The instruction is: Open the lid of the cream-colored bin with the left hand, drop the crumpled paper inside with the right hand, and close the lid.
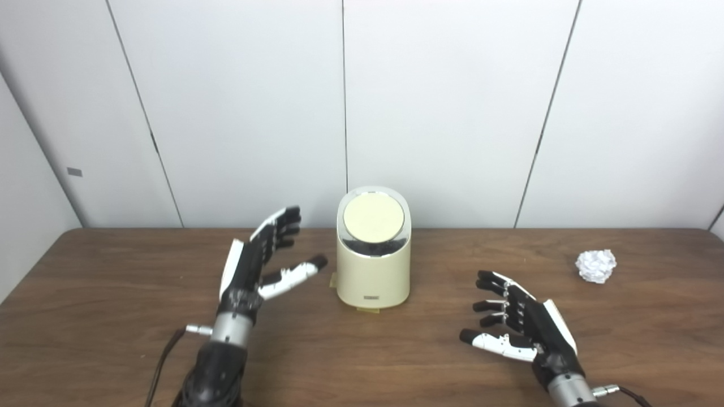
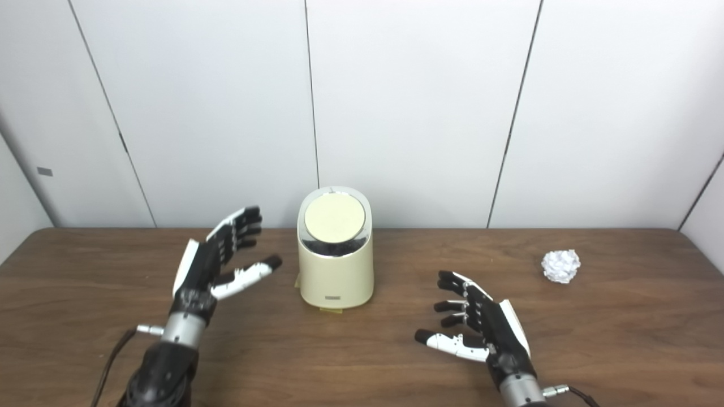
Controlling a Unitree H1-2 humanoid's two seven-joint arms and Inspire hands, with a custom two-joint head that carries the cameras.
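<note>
A cream-colored bin (image 1: pixel 373 268) stands upright in the middle of the wooden table (image 1: pixel 113 333), its round lid (image 1: pixel 374 217) tilted toward me inside a shiny rim. To its left my left hand (image 1: pixel 261 261) is raised off the table, open, fingers spread and pointing toward the bin without touching it. My right hand (image 1: pixel 517 322) hovers open at the front right, holding nothing. A crumpled white paper ball (image 1: pixel 596 265) lies on the table far right, well beyond the right hand.
White wall panels (image 1: pixel 452 113) rise directly behind the table's back edge. A small yellowish tab (image 1: pixel 334 279) shows at the bin's base. A cable (image 1: pixel 161 362) trails from the left wrist across the front left of the table.
</note>
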